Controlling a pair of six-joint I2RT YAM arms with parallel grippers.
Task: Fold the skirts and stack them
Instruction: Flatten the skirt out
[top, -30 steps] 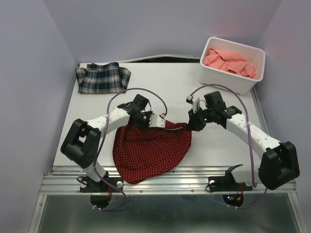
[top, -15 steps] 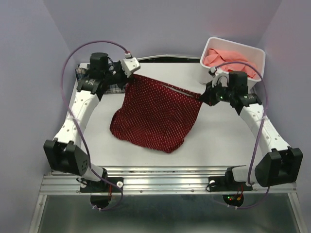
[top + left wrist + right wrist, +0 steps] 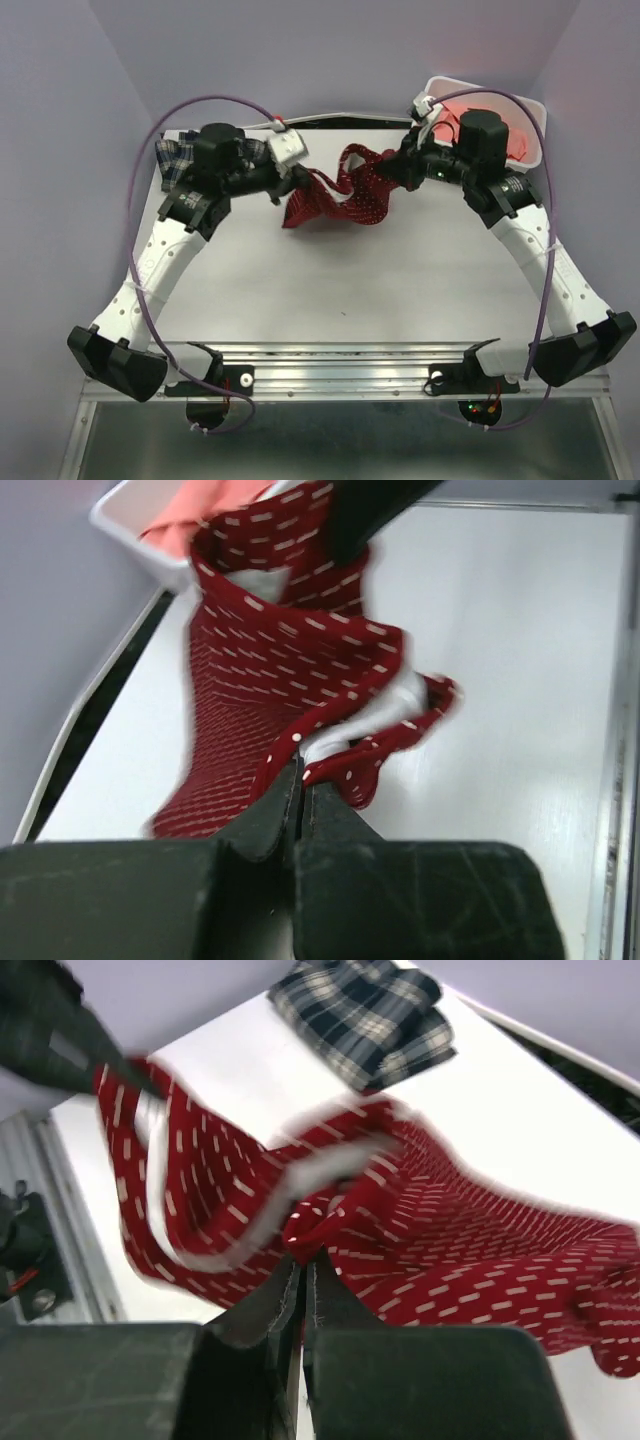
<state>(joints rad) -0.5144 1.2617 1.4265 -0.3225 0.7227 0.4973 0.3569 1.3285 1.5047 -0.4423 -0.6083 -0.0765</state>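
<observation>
Surface (image 3: 340, 290): white, and all the action is happening over its far half.
Plaid skirt (image 3: 172, 158): lying in a compact bundle at the far left corner, partly hidden behind the left arm in the overhead view; the right wrist view is showing it (image 3: 365, 1015) resting flat, well apart from the red cloth.
Left hand (image 3: 295, 182): reaching in from the left, fingers pressed tight together and pinching an edge of the red skirt; its own camera is showing the hem clamped right at the fingertips (image 3: 300, 770).
Red skirt (image 3: 345, 195): dark red with tiny white dots, bunching and sagging in loose folds between the two hands, its pale lining showing in places (image 3: 270, 670); whether the lowest fold is touching the surface, I cannot tell.
Right hand (image 3: 402, 170): coming in from the right, fingers closed down on the opposite edge of the red skirt, the cloth spilling away from the tips (image 3: 302, 1260).
Pink skirt (image 3: 185, 510): sitting crumpled inside the white bin (image 3: 125, 522) at the far right corner, behind the right arm.
</observation>
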